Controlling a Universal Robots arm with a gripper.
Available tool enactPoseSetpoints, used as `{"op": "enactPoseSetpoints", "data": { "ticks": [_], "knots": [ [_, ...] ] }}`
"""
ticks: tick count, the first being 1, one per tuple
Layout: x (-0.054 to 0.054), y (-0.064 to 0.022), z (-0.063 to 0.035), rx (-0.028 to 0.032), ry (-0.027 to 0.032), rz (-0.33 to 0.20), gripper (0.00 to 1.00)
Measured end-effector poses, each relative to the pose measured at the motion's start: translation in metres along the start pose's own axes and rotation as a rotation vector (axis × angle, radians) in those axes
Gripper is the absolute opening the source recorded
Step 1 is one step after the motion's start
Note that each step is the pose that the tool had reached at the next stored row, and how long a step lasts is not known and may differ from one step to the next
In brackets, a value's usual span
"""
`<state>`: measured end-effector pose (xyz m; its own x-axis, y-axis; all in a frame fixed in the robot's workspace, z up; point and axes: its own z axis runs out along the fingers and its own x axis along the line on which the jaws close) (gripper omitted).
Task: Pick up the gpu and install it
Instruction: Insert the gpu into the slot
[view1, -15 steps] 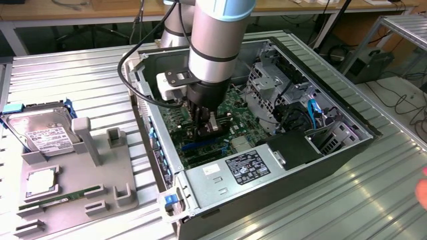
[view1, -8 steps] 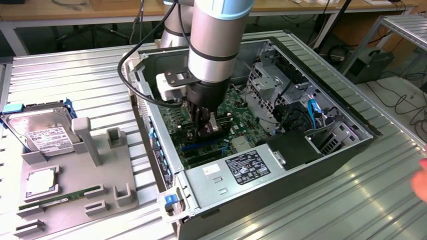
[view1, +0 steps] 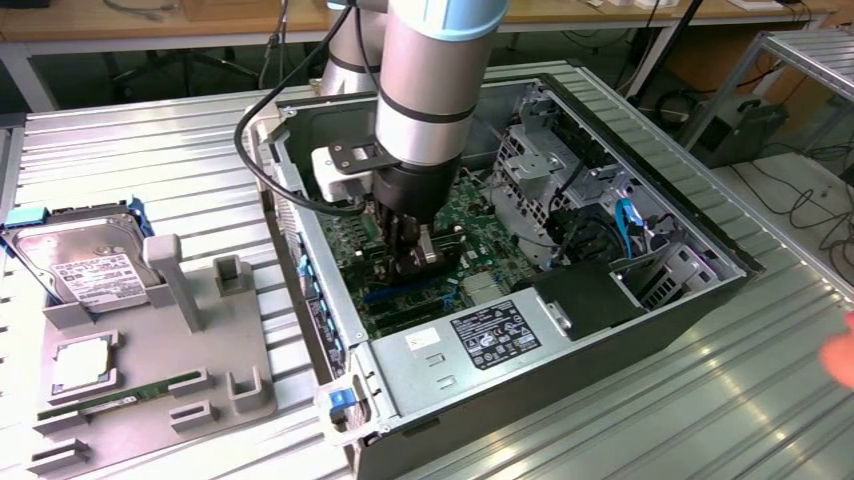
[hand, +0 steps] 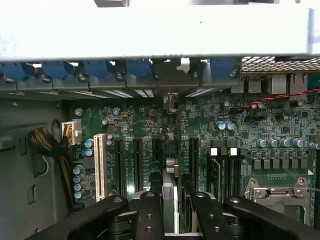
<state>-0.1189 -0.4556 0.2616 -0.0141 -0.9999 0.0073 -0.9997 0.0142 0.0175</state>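
Note:
The gpu (hand: 170, 162) appears edge-on in the wrist view as a thin dark card standing upright over the green motherboard (hand: 240, 130), among the black expansion slots. Its far end reaches toward the rear bracket openings of the case. My gripper (hand: 171, 182) is shut on it, one black finger (hand: 150, 210) on each side. In the exterior view the gripper (view1: 407, 262) is low inside the open computer case (view1: 320, 260), with the gpu (view1: 427, 248) just above the board.
A grey fixture (view1: 174, 340) on the exterior view's left holds a hard drive (view1: 87, 265), a RAM stick (view1: 120, 395) and a processor (view1: 80, 365). The power supply (view1: 487, 335) and drive cage (view1: 534, 170) crowd the case. A hand (view1: 841, 355) shows at the right edge.

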Motion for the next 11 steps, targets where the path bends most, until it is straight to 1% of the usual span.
{"op": "enactPoseSetpoints", "data": {
  "ticks": [2, 3, 11],
  "knots": [
    [-0.0002, 0.0, 0.0001, 0.0001, -0.0018, -0.007, 0.27],
    [-0.0002, 0.0, 0.0001, 0.0001, -0.0019, -0.014, 0.27],
    [-0.0002, -0.0001, 0.0028, 0.0, -0.0016, -0.018, 0.27]
  ]
}}
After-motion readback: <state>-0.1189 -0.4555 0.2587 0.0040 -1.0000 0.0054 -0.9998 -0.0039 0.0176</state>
